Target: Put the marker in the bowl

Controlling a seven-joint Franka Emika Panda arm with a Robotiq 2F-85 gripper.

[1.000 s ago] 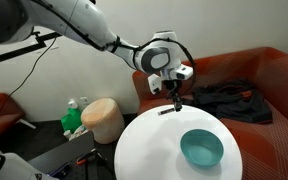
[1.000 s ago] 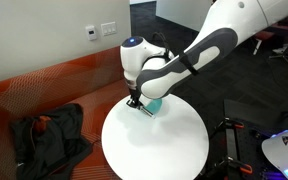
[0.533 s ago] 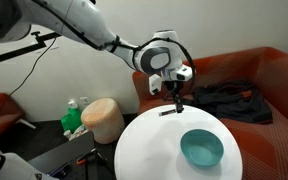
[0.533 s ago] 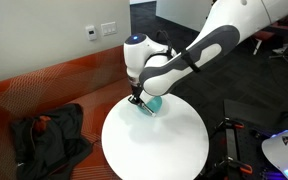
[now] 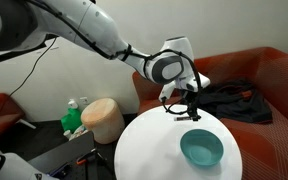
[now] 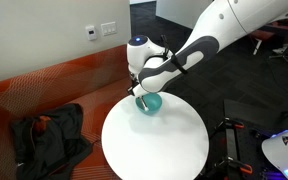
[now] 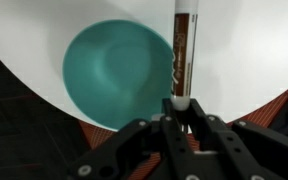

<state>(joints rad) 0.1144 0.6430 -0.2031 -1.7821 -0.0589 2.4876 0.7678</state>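
My gripper (image 7: 181, 106) is shut on the lighter end of the marker (image 7: 181, 48), a thin dark stick that points away from the jaws in the wrist view. It holds the marker (image 5: 173, 104) a little above the white round table (image 5: 144, 145). The teal-blue bowl (image 7: 119, 70) is empty and sits just beside the marker in the wrist view. In both exterior views the gripper (image 5: 187, 103) (image 6: 138, 93) hangs near the far side of the bowl (image 5: 202, 148) (image 6: 152, 103). In the exterior view from behind the arm the marker is small but can be made out.
A tan cylindrical bin (image 5: 102, 118) and a green bottle (image 5: 73, 119) stand on the floor beside the table. Dark clothing (image 5: 229, 100) (image 6: 46, 135) lies on the red sofa (image 5: 269, 75) behind the table (image 6: 154, 140).
The gripper has carried the marker sideways toward the bowl. The wrist has turned. The bowl has not moved.
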